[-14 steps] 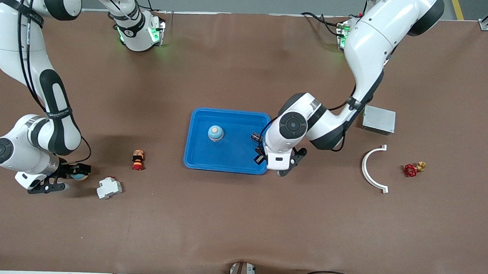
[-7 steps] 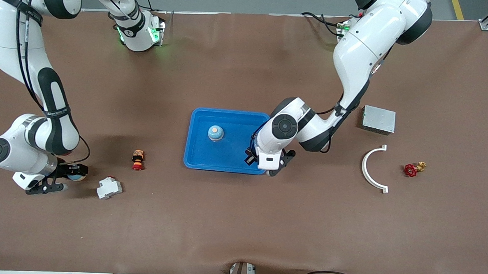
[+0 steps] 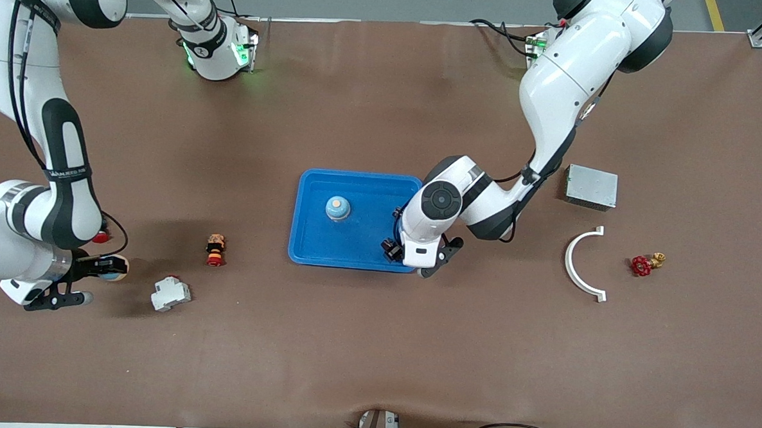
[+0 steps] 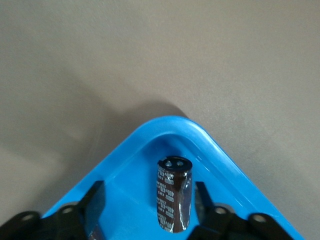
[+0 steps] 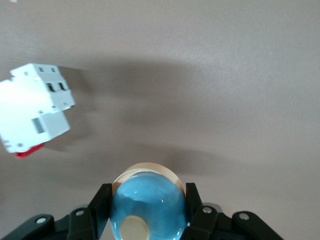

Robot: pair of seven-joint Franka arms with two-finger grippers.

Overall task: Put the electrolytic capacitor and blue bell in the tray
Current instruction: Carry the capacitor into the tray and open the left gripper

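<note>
Two white robot arms work over a brown matte table, clock hours read with the bases at 12. At the centre lies the tray [image 3: 328, 237], glossy bright blue plastic, shallow, with rounded corners and a raised rim.

The left gripper [image 4: 148, 190] hangs over the tray's 4 o'clock corner, its black fingers spread apart. Between them, inside the rim, sits the capacitor [image 4: 174, 197], a small dark brown cylinder in shiny printed sleeve; one finger is close beside it, the other clearly off. We cannot tell whether it stands or leans.

At the table's 8 o'clock, the right gripper [image 5: 147, 192] is clamped on the bell [image 5: 147, 210], a smooth blue dome with a tan button and base. A boxy white breaker [image 3: 170, 293] lies near it.

A like blue dome [image 3: 337, 207] already rests in the tray, toward its 11 o'clock.

We judge the capacitor delivered. Next, the left arm should rise straight clear, while the right lifts the slippery dome and carries it to bare tray floor.
</note>
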